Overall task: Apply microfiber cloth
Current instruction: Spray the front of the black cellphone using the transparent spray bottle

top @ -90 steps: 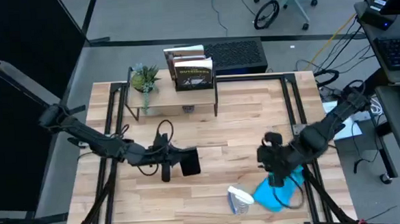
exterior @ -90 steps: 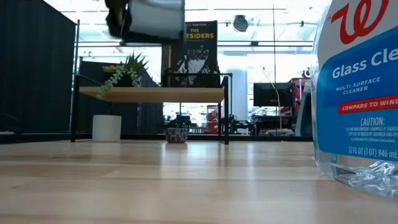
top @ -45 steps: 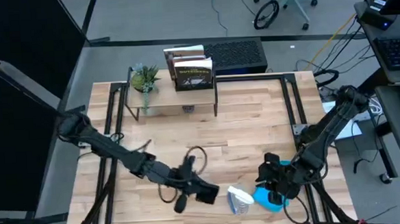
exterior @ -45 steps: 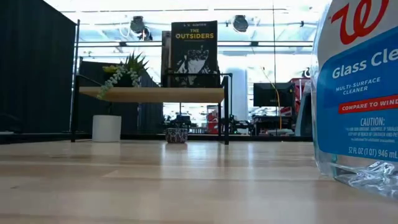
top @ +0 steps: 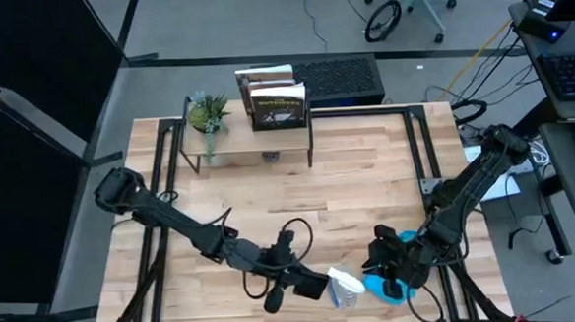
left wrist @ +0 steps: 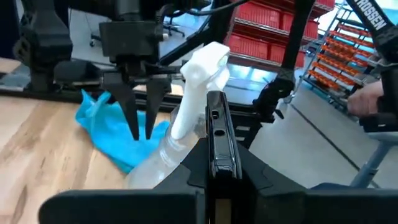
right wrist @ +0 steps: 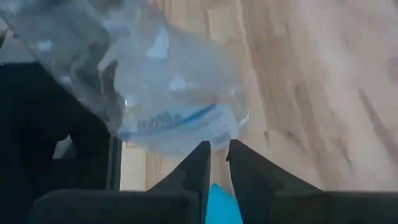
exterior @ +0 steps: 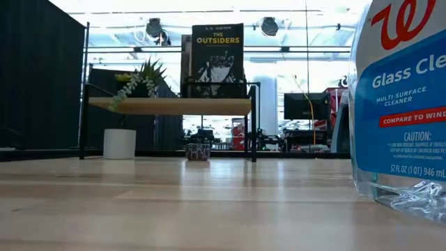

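Observation:
The turquoise microfiber cloth [top: 385, 287] [left wrist: 109, 134] lies crumpled on the table near the front right. My right gripper [top: 384, 269] [left wrist: 142, 134] [right wrist: 216, 149] stands over it with its fingers pointing down and only a narrow gap between them. My left gripper [top: 299, 282] [left wrist: 217, 180] reaches in from the left and is shut on a black phone [top: 314, 284]. It is close beside a clear spray bottle [top: 345, 288] [left wrist: 186, 106] that stands upright between the two grippers. My left gripper pinches the black phone between its two fingers, which come level from the table's left. The phone stands on edge, its narrow side [left wrist: 216, 124] facing the wrist camera, and looks clear of the table. My right gripper comes from above, fingers [left wrist: 135, 127] pointing down, their tips on the cloth's upper folds [left wrist: 127, 140]. The cloth rests on the table, slack; how many layers sit between the tips does not show.
A low shelf [top: 252, 133] with a potted plant [top: 208, 114] and a standing book [top: 276, 100] sits at the far edge. Bare wood lies open across the middle. The bottle [exterior: 401, 97] fills the low view's right. A person's hand [left wrist: 367, 99] shows beyond the table.
My left gripper has carried the phone toward the table's near edge and right, from the middle up to the spray bottle. My right gripper has gone toward the near edge and down onto the cloth, now covering much of it.

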Controlling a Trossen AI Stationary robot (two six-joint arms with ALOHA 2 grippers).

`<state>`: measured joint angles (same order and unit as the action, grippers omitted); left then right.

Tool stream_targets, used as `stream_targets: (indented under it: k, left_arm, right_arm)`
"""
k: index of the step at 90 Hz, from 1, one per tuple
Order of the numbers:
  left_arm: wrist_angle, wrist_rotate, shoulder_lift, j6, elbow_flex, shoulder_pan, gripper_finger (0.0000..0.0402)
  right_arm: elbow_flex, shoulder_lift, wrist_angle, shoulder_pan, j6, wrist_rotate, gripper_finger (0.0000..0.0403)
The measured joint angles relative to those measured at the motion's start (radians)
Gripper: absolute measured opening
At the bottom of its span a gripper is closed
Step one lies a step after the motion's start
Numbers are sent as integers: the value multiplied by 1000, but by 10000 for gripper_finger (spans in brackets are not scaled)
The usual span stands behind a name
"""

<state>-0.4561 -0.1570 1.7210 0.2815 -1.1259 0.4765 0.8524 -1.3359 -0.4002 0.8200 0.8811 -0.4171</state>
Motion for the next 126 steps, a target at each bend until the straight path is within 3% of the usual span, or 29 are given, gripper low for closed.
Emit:
stream_targets:
  k: [68,84,103,126]
  left_arm:
    - [2,24,0,-2,0,-92,13]
    - [59,97,0,26,2,-78,13]
    - [18,132,-2,17,2,-44,13]
    - [-53,134,5,-51,2,-84,13]
  right_arm:
    - [0,-38,96,-10,-60,-3,43]
    - [0,-38,71,-9,-58,-2,43]
    - [0,-38,72,-14,-80,-2,43]
    - [0,-38,88,-40,-90,-4,43]
